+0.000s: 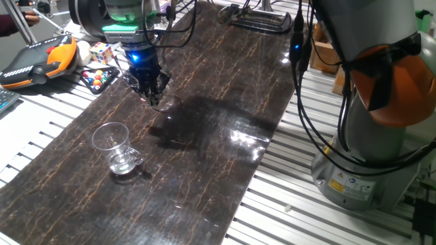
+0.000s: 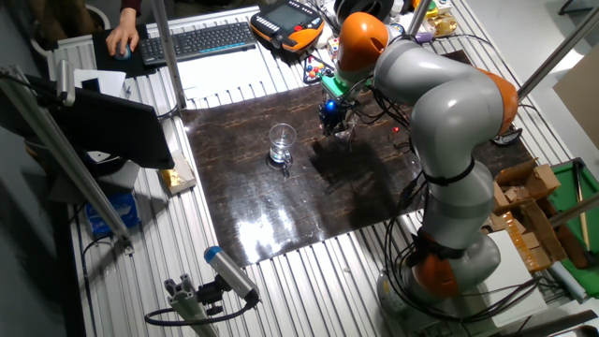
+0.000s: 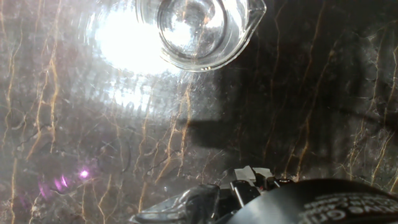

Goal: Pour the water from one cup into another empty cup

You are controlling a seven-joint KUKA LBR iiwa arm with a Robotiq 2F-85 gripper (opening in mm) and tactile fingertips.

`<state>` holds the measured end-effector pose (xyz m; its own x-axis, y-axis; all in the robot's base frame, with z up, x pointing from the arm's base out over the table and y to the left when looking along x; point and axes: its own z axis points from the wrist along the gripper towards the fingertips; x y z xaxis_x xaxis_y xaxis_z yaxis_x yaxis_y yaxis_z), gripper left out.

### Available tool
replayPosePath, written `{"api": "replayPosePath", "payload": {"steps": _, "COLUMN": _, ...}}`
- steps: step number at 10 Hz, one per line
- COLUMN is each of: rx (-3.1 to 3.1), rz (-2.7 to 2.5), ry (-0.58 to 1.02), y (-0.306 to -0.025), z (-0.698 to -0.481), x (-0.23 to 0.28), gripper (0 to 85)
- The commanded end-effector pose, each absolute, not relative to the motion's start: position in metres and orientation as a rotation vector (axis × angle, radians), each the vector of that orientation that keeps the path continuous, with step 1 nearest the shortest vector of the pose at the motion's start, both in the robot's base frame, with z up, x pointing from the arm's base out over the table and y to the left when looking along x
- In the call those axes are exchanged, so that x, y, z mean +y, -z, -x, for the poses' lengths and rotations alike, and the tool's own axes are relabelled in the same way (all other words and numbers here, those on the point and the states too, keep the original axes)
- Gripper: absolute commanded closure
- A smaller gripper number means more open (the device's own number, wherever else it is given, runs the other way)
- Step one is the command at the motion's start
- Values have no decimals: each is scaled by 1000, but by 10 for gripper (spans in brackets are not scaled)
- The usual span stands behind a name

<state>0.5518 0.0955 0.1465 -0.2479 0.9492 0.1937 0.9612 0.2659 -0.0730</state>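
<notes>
Handled cup (image 1: 117, 149) stands on dark marbled mat (image 1: 204, 177); pincer (image 1: 151, 95) grip unclear.

A dark marbled mat (image 1: 204, 150) covers the slatted table (image 1: 300, 204); an orange pendant (image 1: 41, 58) and Rubik's cube (image 1: 102, 52) lie beyond.

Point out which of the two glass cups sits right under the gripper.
The spouted cup, right below the gripper at the mat's far end; in the hand view its rim has a pouring lip. The other cup, with a looped handle, stands apart from the gripper.
</notes>
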Motion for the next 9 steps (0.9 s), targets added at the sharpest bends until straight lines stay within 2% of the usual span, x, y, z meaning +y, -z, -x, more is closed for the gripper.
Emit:
{"api": "replayPosePath", "payload": {"steps": 1, "rx": -2333, "rz": 1788, "ry": 90, "y": -146, "z": -552, "x": 96, "gripper": 843}}
{"api": "replayPosePath", "payload": {"steps": 9, "rx": -2322, "rz": 1793, "ry": 85, "y": -145, "z": -552, "x": 95, "gripper": 843}}
